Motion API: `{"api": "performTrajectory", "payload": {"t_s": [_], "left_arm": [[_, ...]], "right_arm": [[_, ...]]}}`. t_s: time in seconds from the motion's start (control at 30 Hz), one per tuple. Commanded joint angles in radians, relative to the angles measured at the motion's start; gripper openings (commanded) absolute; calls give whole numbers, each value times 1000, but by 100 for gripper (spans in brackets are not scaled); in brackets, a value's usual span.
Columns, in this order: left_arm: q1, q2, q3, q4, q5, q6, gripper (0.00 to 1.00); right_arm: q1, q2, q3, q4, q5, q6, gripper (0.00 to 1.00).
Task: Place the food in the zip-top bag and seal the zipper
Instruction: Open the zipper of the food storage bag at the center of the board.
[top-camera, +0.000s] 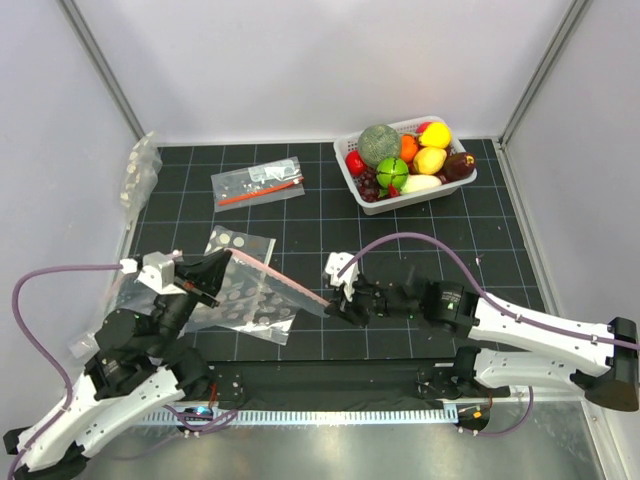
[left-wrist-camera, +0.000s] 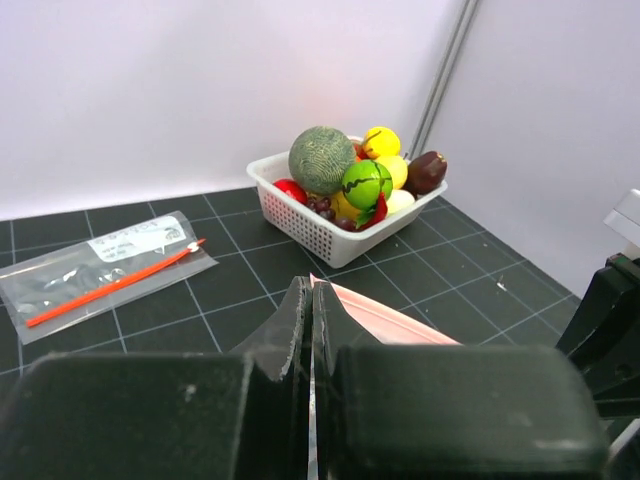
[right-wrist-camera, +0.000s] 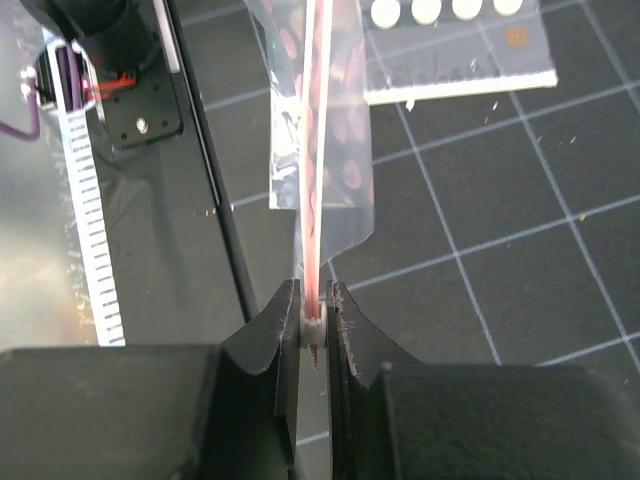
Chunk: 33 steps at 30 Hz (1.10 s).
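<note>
The zip-top bag (top-camera: 245, 295), clear with white dots, hangs stretched between my two grippers well above the mat. Its pink zipper (top-camera: 280, 278) runs from my left gripper (top-camera: 212, 270) to my right gripper (top-camera: 335, 300). The left gripper (left-wrist-camera: 310, 300) is shut on the bag's left corner, beside the zipper (left-wrist-camera: 385, 315). The right gripper (right-wrist-camera: 314, 312) is shut on the zipper's (right-wrist-camera: 318, 150) right end, at a small white slider. The food lies in the white basket (top-camera: 455, 187): yellow lemon (top-camera: 435, 135), green round fruit (top-camera: 392, 172), whitish piece (top-camera: 420, 183). I see no food in the bag.
A clear bag with an orange-red stick (top-camera: 258, 185) lies at the back left. A dotted bag with a pale edge (top-camera: 235, 240) lies behind the held bag and also shows in the right wrist view (right-wrist-camera: 450, 50). Another bag (top-camera: 140, 175) leans on the left wall.
</note>
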Motion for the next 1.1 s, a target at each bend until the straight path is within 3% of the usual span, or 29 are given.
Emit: {"api": "performTrajectory", "payload": {"t_s": [0.0, 0.03, 0.07, 0.1, 0.17, 0.2, 0.23, 0.43, 0.63, 1.07], "left_arm": [[12, 14, -29, 177, 15, 62, 0], [12, 45, -40, 206, 60, 74, 0], [12, 70, -52, 238, 153, 87, 0], [12, 88, -55, 255, 200, 93, 0], [12, 154, -78, 329, 315, 110, 0], [12, 172, -89, 358, 371, 120, 0], [12, 192, -100, 386, 487, 125, 0], [12, 294, -136, 464, 752, 183, 0], [12, 312, -147, 473, 792, 185, 0], [12, 312, -149, 459, 861, 174, 0]], "right_arm": [[3, -11, 11, -113, -16, 18, 4], [3, -12, 13, -108, -29, 11, 11], [3, -21, 13, -94, -51, 11, 29], [3, -28, 10, -85, -54, 10, 39], [3, -49, -9, -38, -56, 10, 53], [4, -60, -19, -19, -62, 8, 54], [1, -87, -41, -2, -68, 7, 55], [3, -230, -127, 122, -31, 14, 61], [3, -336, -191, 183, 40, 30, 61], [3, -403, -248, 238, 279, 42, 47]]}}
